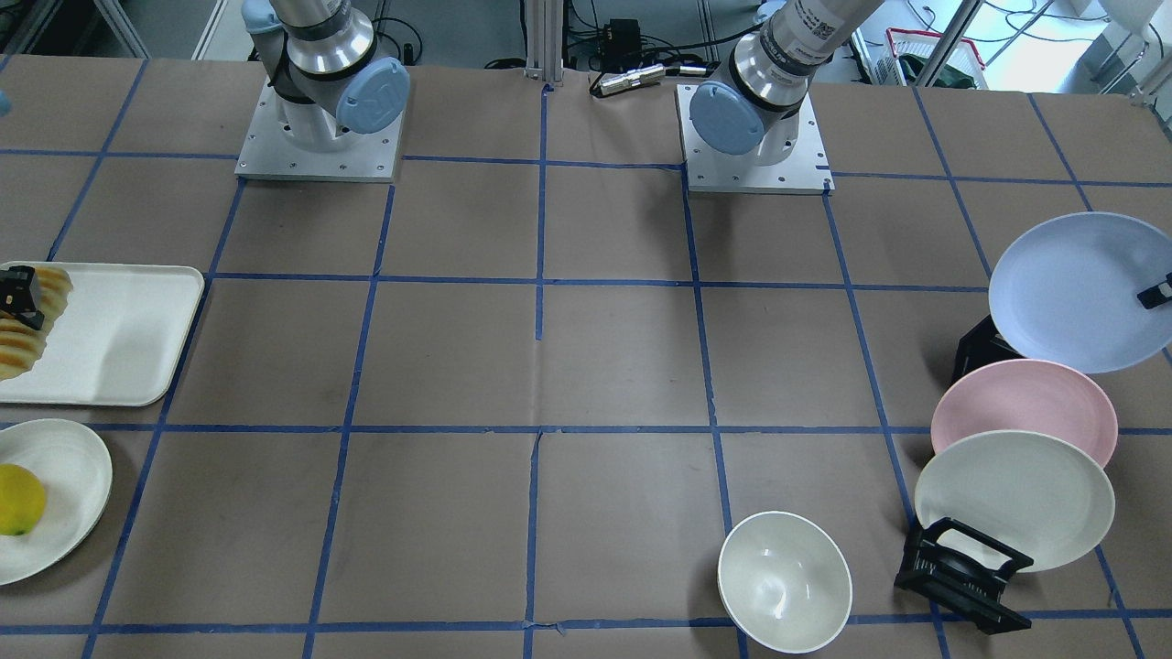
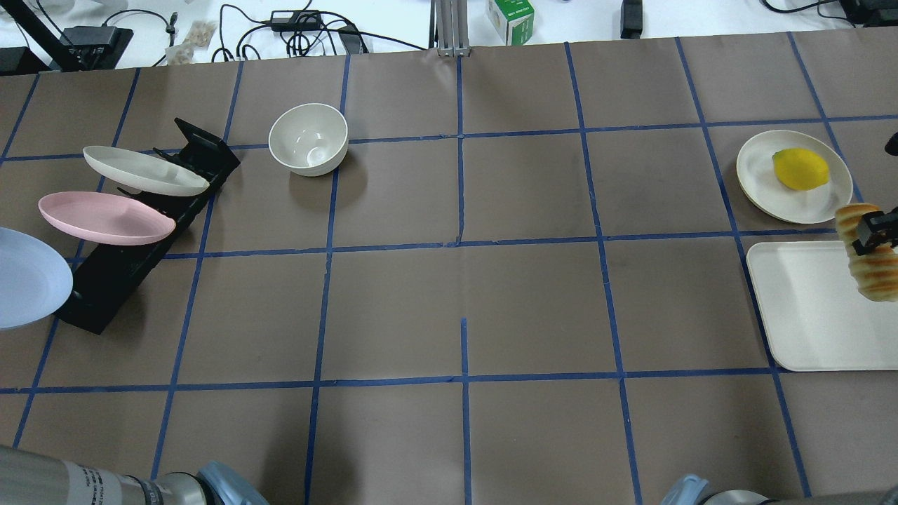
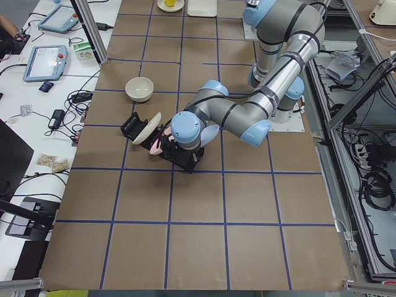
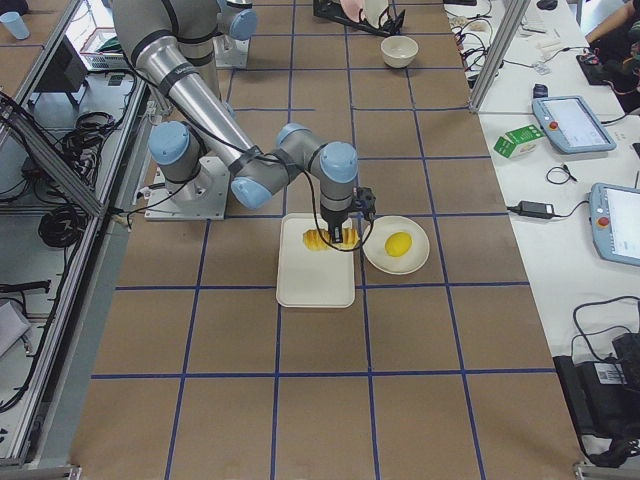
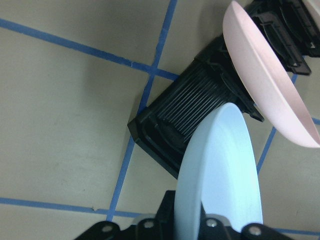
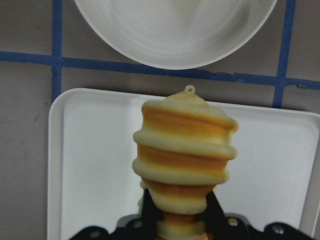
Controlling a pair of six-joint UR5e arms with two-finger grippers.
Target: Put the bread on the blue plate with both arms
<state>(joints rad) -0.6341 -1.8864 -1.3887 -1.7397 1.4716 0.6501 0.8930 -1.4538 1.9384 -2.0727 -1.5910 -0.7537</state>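
The bread [image 2: 870, 261], a ridged pale yellow loaf with orange-brown stripes, is held in my shut right gripper [image 2: 873, 231] above the white tray [image 2: 814, 308]. In the right wrist view the bread [image 6: 185, 150] sticks out from between the fingers over the tray [image 6: 95, 165]. My left gripper [image 1: 1155, 293] is shut on the rim of the blue plate [image 1: 1071, 293]. It holds the plate tilted at the end of the black plate rack [image 2: 119, 270]. The left wrist view shows the blue plate [image 5: 220, 175] edge-on between the fingers.
The pink plate [image 1: 1025, 407] and the cream plate [image 1: 1012, 499] lean in the rack. A white bowl [image 2: 309, 138] stands past the rack. A lemon [image 2: 800, 168] lies on a small white plate [image 2: 761, 179] beside the tray.
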